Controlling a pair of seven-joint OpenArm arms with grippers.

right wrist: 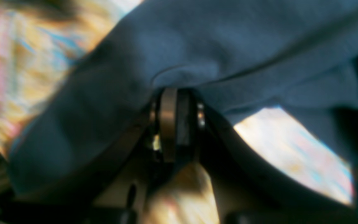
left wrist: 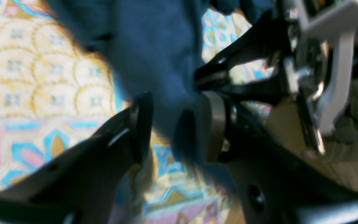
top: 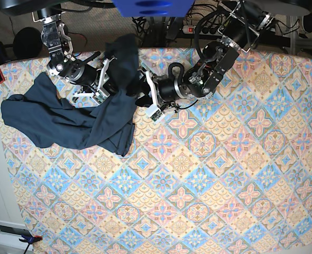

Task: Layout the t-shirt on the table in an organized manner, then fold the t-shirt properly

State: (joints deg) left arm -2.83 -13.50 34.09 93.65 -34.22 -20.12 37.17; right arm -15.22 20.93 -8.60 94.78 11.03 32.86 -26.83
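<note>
— Room at the edges?

— Plenty across the near and right side of the surface (top: 225, 190). Crowded only at the far left corner: there, the t-shirt (top: 66, 124) in a heap, reaching almost to the left rim, with one fold lifted near the far edge.

— Grip on it?

— Right gripper (right wrist: 183, 102) pinched narrow on a fold of the cloth. Left gripper (left wrist: 176, 124) part open, with cloth hanging down between the jaws, not clamped.

— Anything hard to make out?

— Both wrist views blurred. Sleeves and hem lost in the bunching. From above, both sets of jaws half buried under the raised cloth. Hard to tell whether the hanging fold touches the left pads.
</note>
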